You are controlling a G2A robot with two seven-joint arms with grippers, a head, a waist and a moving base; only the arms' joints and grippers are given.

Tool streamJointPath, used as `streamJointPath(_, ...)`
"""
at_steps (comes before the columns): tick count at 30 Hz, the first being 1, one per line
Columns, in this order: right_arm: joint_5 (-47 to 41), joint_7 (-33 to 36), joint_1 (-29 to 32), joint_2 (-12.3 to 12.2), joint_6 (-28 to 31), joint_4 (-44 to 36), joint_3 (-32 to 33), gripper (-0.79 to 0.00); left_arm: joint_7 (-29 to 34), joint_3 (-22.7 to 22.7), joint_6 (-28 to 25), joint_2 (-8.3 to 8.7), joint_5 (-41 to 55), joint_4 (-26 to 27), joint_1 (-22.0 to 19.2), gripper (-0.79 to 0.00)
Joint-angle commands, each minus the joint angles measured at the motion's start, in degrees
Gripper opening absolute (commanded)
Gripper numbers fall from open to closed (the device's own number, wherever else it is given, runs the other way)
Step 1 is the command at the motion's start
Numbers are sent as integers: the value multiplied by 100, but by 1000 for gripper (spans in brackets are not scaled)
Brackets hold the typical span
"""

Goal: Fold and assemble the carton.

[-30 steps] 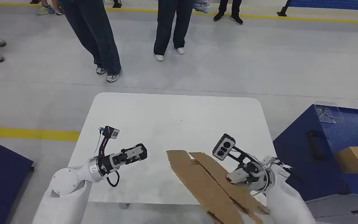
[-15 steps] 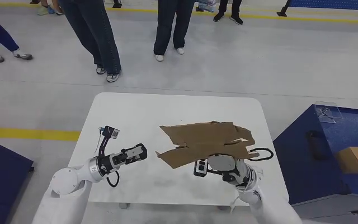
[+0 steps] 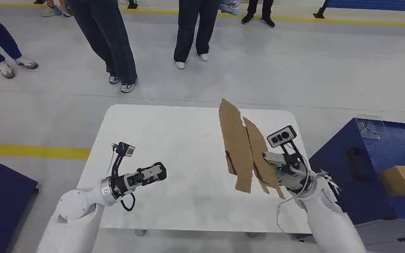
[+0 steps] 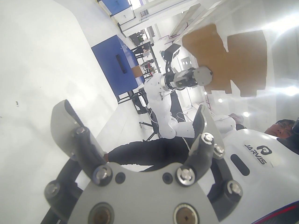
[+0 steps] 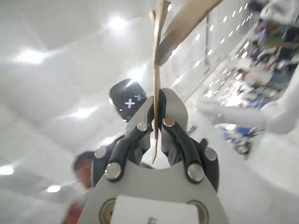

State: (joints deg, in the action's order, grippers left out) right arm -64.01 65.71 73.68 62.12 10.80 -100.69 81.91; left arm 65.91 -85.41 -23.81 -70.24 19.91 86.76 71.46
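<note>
**Flat carton held on edge over the bench's right side, with the left end effector open and empty.**

The right end effector (image 5: pixel 157 96) is clamped on one edge of the carton (image 3: pixel 243 148), its fingers pinching the cardboard tight. The unfolded panels stand nearly upright near the right edge of the bench (image 3: pixel 177 133) and appear lifted off its surface. In the right wrist view one flap splays away from the pinched sheet. Gripping by a single edge probably leaves the panels free to swing open and turns a broad face toward the other arm. The left end effector (image 3: pixel 159 171) sits near the front-left corner with its fingers spread apart, holding nothing and pointing across at the carton. It looks placed to take an opposite panel. No fold has been made yet.
</note>
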Motion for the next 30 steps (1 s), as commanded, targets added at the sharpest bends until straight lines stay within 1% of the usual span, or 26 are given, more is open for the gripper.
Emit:
streamJointPath(1,865,-283,53,12,1355,-68,168,-785,0,0,0,0,0,0,0,0)
streamJointPath(2,1368,-414,112,18,1846,-110,226,-785,0,0,0,0,0,0,0,0)
streamJointPath(4,1783,-700,228,39,2263,-213,233,-785,0,0,0,0,0,0,0,0)
streamJointPath(8,2965,-1206,385,70,3232,-350,374,-785,0,0,0,0,0,0,0,0)
streamJointPath(9,3201,-1317,443,80,3392,-372,366,-785,0,0,0,0,0,0,0,0)
streamJointPath(13,3766,-1617,580,104,3546,-430,298,-785,0,0,0,0,0,0,0,0)
streamJointPath(26,3801,-1637,585,103,3520,-420,308,-785,0,0,0,0,0,0,0,0)
streamJointPath(27,4022,-1776,565,104,3587,-425,408,-785,0,0,0,0,0,0,0,0)
streamJointPath(30,4790,-2490,534,156,4323,-373,638,-785,0,0,0,0,0,0,0,0)
